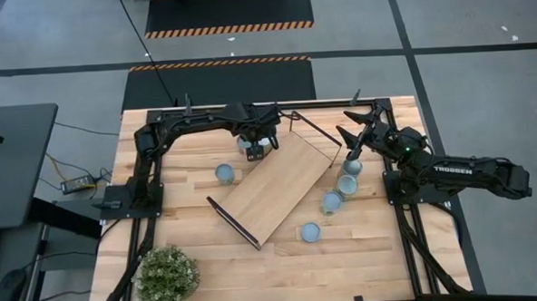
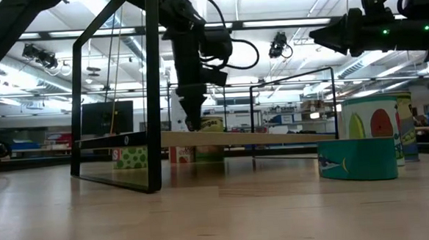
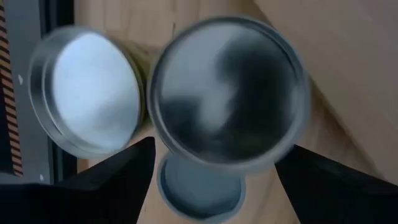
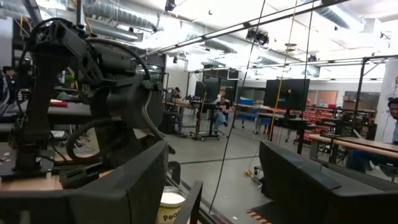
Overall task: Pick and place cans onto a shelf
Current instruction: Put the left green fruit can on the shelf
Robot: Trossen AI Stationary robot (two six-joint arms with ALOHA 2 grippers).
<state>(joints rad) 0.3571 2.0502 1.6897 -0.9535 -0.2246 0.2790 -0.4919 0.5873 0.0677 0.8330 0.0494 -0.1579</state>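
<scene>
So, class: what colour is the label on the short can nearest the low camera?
Teal, with a fish-like picture: the short can, clearest in the low view.

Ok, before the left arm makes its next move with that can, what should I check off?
1. Left hand centred over a can: ok.
2. Can lifted off the table: cannot tell.
3. Neighbouring can well clear of it: not ok, close beside.
4. Shelf top bare for placing: ok.
5. Right hand open, off to the shelf's side: ok.
</scene>
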